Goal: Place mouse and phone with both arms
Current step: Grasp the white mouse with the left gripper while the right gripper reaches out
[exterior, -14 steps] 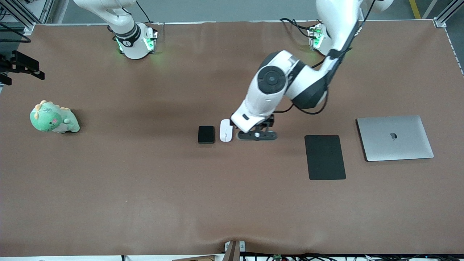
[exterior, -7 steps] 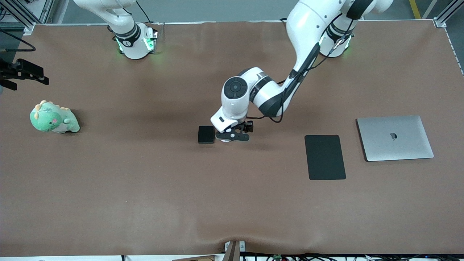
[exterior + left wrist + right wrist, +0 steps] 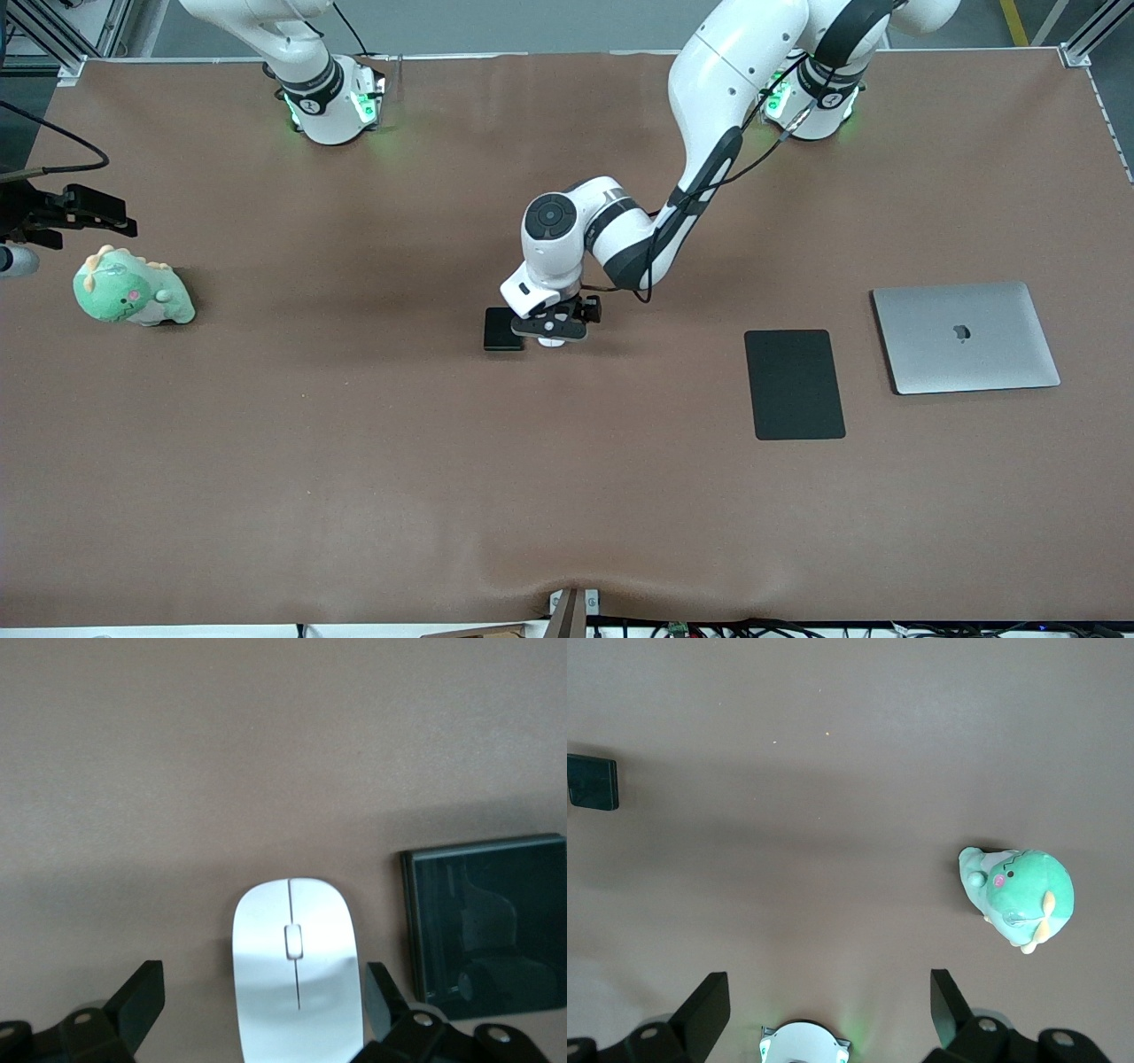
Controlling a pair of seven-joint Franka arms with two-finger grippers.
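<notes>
Since the earlier frame, the left gripper (image 3: 550, 327) has been shifted from beside the mouse (image 3: 553, 341) to directly over it, and the right gripper (image 3: 66, 213) has been carried closer to the green plush toy (image 3: 130, 290).

Front view: the mouse is almost fully covered by the left gripper. The phone (image 3: 501, 329) lies flat just beside the mouse, toward the right arm's end of the table. The black pad (image 3: 794, 384) and the closed laptop (image 3: 965, 337) lie side by side, toward the left arm's end.

Left wrist view: the mouse (image 3: 298, 970) is seen between the spread fingers (image 3: 140, 997), with a gap at each side; the phone (image 3: 487, 923) lies beside it.

Right wrist view: the right gripper's fingers (image 3: 709, 1003) are spread over bare table; the plush toy (image 3: 1019, 897) and phone (image 3: 592, 782) are seen below.
</notes>
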